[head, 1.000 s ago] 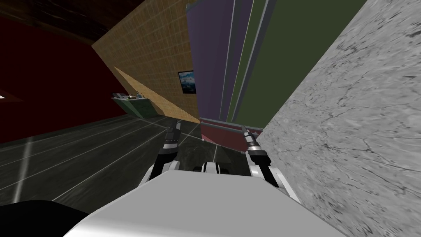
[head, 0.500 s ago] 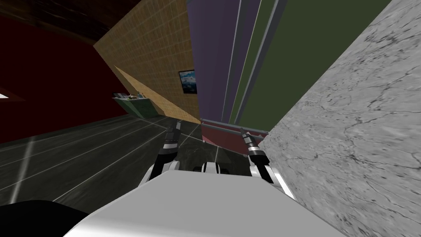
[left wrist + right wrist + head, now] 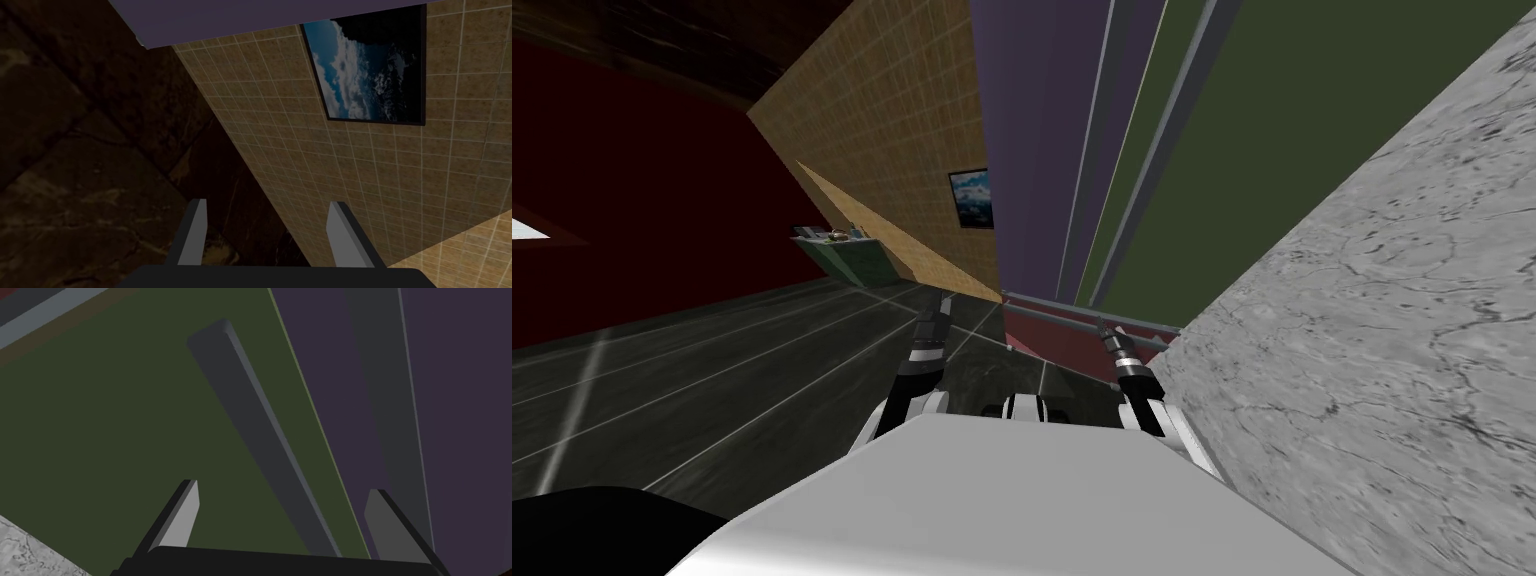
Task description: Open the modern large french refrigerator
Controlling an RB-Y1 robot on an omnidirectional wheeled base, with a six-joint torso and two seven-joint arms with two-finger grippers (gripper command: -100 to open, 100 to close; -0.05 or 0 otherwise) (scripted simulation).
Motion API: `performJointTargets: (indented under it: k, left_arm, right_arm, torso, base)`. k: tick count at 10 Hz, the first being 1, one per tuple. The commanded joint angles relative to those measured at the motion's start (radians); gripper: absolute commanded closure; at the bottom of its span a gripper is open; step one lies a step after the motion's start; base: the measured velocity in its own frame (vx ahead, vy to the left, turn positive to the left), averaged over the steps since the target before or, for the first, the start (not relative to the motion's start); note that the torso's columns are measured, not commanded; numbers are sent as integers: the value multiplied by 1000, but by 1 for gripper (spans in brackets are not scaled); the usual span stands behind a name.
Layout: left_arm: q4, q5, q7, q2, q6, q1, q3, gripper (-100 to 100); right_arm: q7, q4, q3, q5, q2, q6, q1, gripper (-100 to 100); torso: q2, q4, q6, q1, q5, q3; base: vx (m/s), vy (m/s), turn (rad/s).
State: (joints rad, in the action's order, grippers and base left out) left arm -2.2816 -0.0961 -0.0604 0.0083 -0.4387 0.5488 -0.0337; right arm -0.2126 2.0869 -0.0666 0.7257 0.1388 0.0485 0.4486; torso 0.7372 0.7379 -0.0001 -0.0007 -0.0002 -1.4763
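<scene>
Two tall door panels make up the refrigerator (image 3: 1072,140), which climbs from the middle of the head view to its top edge. It has a purple door (image 3: 1032,130) on the left and a green door (image 3: 1302,150) on the right, each with a long grey handle. Below them sits a red drawer front (image 3: 1052,345) crossed by a grey bar (image 3: 1047,313).

A grey marbled surface (image 3: 1392,330) takes the right side; whether it is a wall or a cabinet's flank I cannot tell. Dark tiled floor (image 3: 712,370) spreads across the lower left, with a dark red wall (image 3: 632,200) above it. A tan tiled wall (image 3: 902,130) runs to the upper middle, with a framed picture (image 3: 970,198) on it.

My right gripper (image 3: 1109,335) sits just under the green door, near the bar's right end. The right wrist view makes plain what the head view leaves small: its fingers are spread wide, and the green door's handle (image 3: 260,438) runs between them, apart from both. My left gripper (image 3: 267,203), left of centre above the floor in the head view, is likewise spread and holds nothing.
</scene>
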Motion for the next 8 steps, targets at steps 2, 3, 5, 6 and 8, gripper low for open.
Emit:
performJointTargets:
  k: [2, 3, 5, 6, 8]
  left_arm:
    - [0, 0, 0, 0, 0, 0, 0, 0]
    - [0, 0, 0, 0, 0, 0, 0, 0]
    - [0, 0, 0, 0, 0, 0, 0, 0]
    - [0, 0, 0, 0, 0, 0, 0, 0]
    - [0, 0, 0, 0, 0, 0, 0, 0]
  right_arm:
    - [-10, -26, -4, 110, 3, -52, -10, -100]
    - [-15, -45, -9, 141, 5, -80, -17, -100]
    - [-20, -65, -15, 199, 8, -107, -24, -100]
    - [-20, -65, -15, 224, 8, -107, -24, -100]
    - [-24, -83, -20, 276, 10, -131, -31, -100]
  torso:
    - [0, 0, 0, 1, 0, 0]
    - [2, 0, 0, 1, 0, 1]
    - [2, 0, 0, 1, 0, 1]
    - [1, 0, 0, 0, 0, 1]
    - [1, 0, 0, 1, 0, 0]
  base:
    - [93, 26, 37]
    - [99, 45, 45]
    - [78, 29, 41]
    - [67, 23, 32]
    - [66, 25, 56]
